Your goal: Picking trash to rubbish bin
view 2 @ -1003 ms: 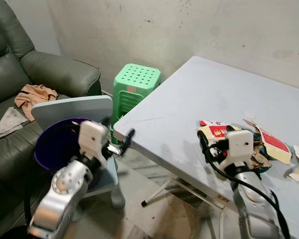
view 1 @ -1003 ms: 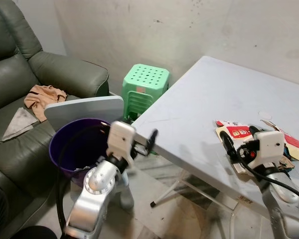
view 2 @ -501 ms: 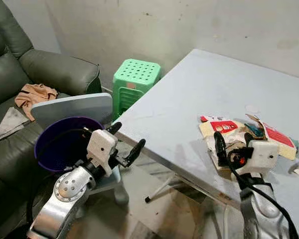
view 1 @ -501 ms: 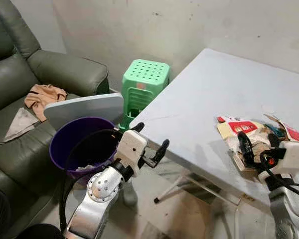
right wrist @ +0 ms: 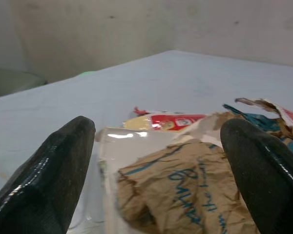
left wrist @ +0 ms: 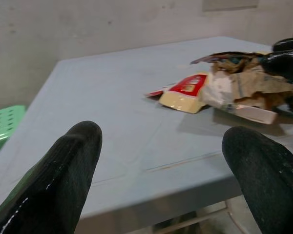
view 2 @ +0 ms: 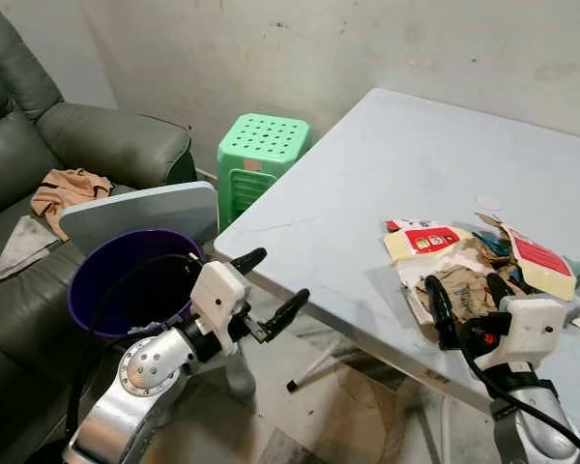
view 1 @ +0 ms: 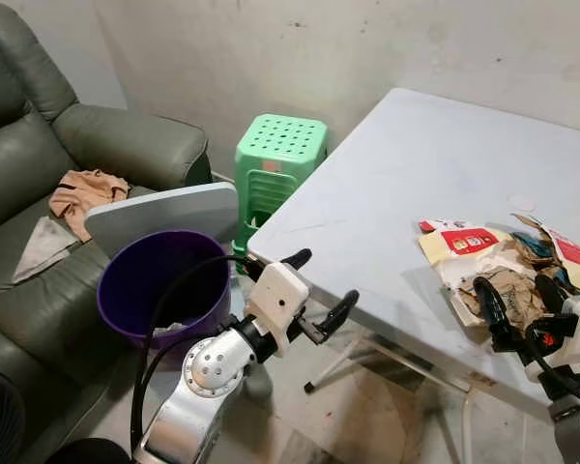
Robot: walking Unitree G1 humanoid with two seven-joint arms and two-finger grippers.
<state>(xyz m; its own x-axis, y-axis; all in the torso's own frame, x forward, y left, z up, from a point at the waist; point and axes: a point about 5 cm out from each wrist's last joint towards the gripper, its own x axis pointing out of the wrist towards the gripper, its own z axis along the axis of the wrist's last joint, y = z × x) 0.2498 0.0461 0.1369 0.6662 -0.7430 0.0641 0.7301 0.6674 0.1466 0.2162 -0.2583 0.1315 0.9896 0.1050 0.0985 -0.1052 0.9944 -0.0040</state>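
Two hands are held spread: the right hand (view 2: 467,304) at crumpled brown trash (view 2: 469,287) on the surface (view 2: 406,164), the left hand (view 2: 271,288) beside its corner, near the purple bin (view 2: 126,282), apparently almost empty.

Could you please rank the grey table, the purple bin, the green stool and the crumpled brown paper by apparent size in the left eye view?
1. grey table
2. purple bin
3. green stool, though it stands farther away
4. crumpled brown paper
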